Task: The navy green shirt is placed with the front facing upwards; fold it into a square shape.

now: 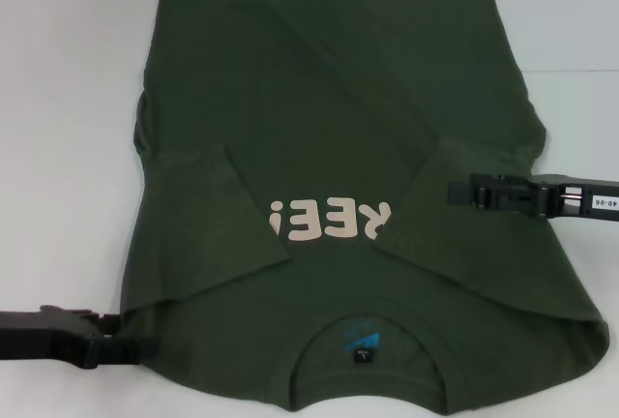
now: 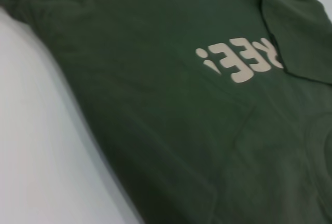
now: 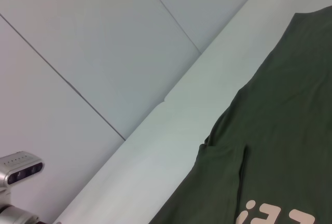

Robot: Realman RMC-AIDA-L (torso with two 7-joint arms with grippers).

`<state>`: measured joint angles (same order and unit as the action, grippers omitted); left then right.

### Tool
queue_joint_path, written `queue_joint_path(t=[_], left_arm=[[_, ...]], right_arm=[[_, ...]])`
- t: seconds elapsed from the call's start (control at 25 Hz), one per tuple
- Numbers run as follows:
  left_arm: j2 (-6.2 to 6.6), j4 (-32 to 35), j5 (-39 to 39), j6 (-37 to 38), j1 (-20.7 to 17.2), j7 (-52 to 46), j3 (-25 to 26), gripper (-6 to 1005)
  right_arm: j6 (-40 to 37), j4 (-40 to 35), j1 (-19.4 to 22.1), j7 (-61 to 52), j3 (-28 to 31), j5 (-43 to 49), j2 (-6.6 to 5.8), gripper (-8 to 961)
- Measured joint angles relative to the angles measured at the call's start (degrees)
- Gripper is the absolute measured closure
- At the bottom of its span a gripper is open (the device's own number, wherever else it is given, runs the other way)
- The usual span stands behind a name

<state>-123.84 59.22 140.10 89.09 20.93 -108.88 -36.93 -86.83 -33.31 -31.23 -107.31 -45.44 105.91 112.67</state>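
The navy green shirt (image 1: pixel 329 99) lies flat on the white table (image 1: pixel 58 99), front up, with its collar toward me. Both sleeves are folded inward: the left sleeve (image 1: pixel 218 210) beside the pale lettering (image 1: pixel 324 220), the right sleeve (image 1: pixel 474 159) covering the start of it. A dark neck label (image 1: pixel 360 345) with blue print shows inside the collar. My left gripper (image 1: pixel 143 348) is at the shirt's near left shoulder edge. My right gripper (image 1: pixel 456 192) hovers over the folded right sleeve. The left wrist view shows the shirt (image 2: pixel 155 130) and lettering (image 2: pixel 241 60); the right wrist view shows the shirt (image 3: pixel 290 130).
White table surface runs along both sides of the shirt. The right wrist view shows the table's far edge (image 3: pixel 171 99) with grey floor tiles beyond it and a small silver camera device (image 3: pixel 18 167) off the table.
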Motion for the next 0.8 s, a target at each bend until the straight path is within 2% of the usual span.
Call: queue_joint_path(t=[0.8], left_arm=[[-0.09,-2.99,-0.28,0.37,3.25,0.72,-0.60,234]], right_arm=[[0.00,0.00,0.40,0.25,0.56,0.00,0.00,97]])
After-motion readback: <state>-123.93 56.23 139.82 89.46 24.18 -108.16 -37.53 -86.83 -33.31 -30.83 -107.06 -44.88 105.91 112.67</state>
